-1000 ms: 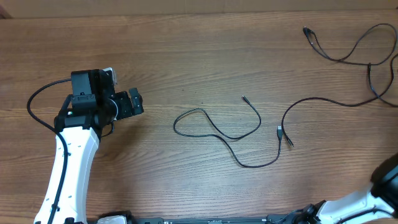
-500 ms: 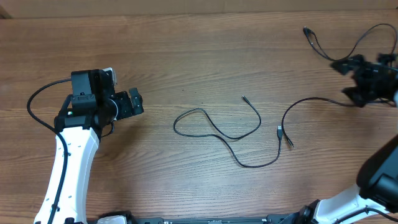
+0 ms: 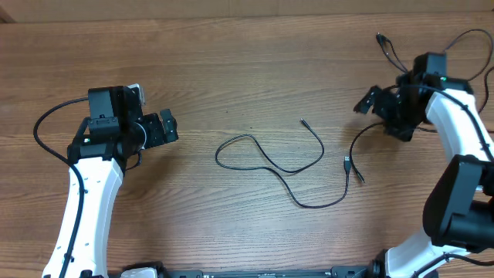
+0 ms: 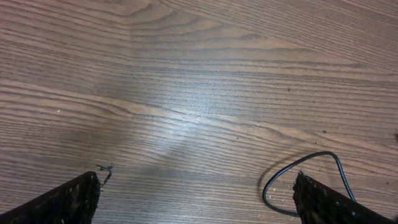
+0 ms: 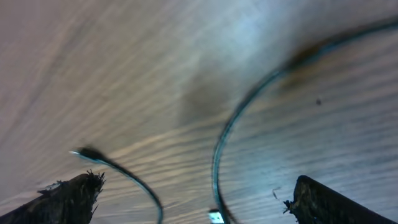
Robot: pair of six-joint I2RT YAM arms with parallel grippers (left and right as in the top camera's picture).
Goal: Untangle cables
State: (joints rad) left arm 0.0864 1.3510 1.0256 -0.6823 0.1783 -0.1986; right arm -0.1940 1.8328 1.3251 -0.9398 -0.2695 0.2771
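**Both pincers wide, cables loose on the worktop**

The cables [image 3: 348, 164] lay loose on the wooden worktop [image 3: 231, 62]. One was looped at the centre, another curved from beside its plug toward the right edge, and more lay at the far right corner. The left pincer [image 3: 169, 128] stood wide, well apart from the loop, holding nothing. The right pincer [image 3: 380, 116] (its wrist view was blurred) gaped wide over the curving cable, gripping nothing.

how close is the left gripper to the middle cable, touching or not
Apart. The overhead view shows a stretch of table between the open left gripper and the middle cable loop.
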